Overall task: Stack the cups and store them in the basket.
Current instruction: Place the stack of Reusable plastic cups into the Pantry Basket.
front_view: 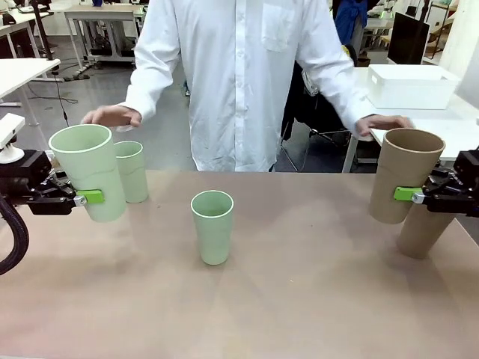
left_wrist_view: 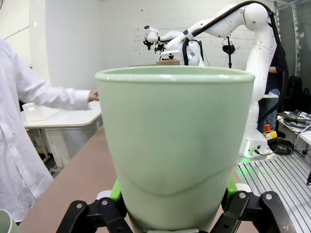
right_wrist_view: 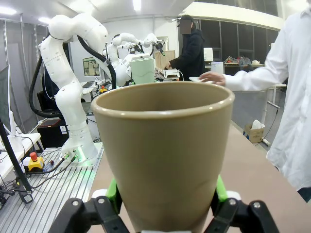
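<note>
Between the green pads (left_wrist_view: pixel 115 190) of your left tool (front_view: pixel 93 197) sits a tall pale mint green matte tumbler (front_view: pixel 88 173). The tool is clenched on its lower half, and the tumbler is tipped slightly and raised off the brown tabletop (front_view: pixel 314 292). Just past that tool, on its far side, a second mint green tumbler (front_view: pixel 133 170) stands upright on the tabletop, partly hidden by the held one. Farther inward from the left tool, well apart from it, a third mint green tumbler (front_view: pixel 212 226) stands alone near the middle.

Your right tool (front_view: pixel 410 194) is likewise clamped on a tall tan-brown matte tumbler (front_view: pixel 404 176), mouth up and lifted. Directly beneath and behind that tool a second tan-brown tumbler (front_view: pixel 425 233) stands on the tabletop. You cannot tell whether the two touch.

Beyond the right tool, on a separate white side table (front_view: pixel 449 129), sits the large white rectangular plastic basket (front_view: pixel 408 93), well apart from every tumbler. A person in a white shirt (front_view: pixel 239 75) stands across from you, one hand (front_view: pixel 112 115) spread out above the left tool's side, the other hand (front_view: pixel 383 123) near the side table's edge.
</note>
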Available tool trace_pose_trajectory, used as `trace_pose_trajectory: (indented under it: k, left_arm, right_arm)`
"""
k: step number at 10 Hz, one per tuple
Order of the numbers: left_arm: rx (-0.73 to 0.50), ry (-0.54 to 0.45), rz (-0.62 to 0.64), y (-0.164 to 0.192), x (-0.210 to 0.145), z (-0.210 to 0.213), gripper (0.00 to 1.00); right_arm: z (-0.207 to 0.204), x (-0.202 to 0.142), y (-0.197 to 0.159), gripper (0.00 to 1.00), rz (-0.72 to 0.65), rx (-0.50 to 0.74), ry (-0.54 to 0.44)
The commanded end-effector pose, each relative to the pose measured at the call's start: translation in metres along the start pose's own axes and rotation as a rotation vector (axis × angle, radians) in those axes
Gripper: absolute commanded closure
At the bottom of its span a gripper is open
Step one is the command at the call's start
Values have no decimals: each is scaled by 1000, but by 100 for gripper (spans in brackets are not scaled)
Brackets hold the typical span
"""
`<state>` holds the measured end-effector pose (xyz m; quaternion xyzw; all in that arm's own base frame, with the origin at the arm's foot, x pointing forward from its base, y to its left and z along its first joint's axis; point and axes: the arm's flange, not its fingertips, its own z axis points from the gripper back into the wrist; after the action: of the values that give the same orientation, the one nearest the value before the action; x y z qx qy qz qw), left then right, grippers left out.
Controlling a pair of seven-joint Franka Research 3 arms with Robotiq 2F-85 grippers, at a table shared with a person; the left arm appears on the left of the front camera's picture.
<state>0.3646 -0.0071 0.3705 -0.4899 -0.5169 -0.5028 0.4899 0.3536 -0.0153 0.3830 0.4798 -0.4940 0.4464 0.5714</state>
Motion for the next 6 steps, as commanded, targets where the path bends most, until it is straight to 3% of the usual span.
trace_pose_trajectory:
  k: [1,6]
  left_arm:
    - [-3,-1,-5,0,2,-1,15]
    - [-3,-1,-5,0,2,-1,15]
  right_arm:
    - [1,1,0,15,4,-5,0]
    - [1,1,0,15,4,-5,0]
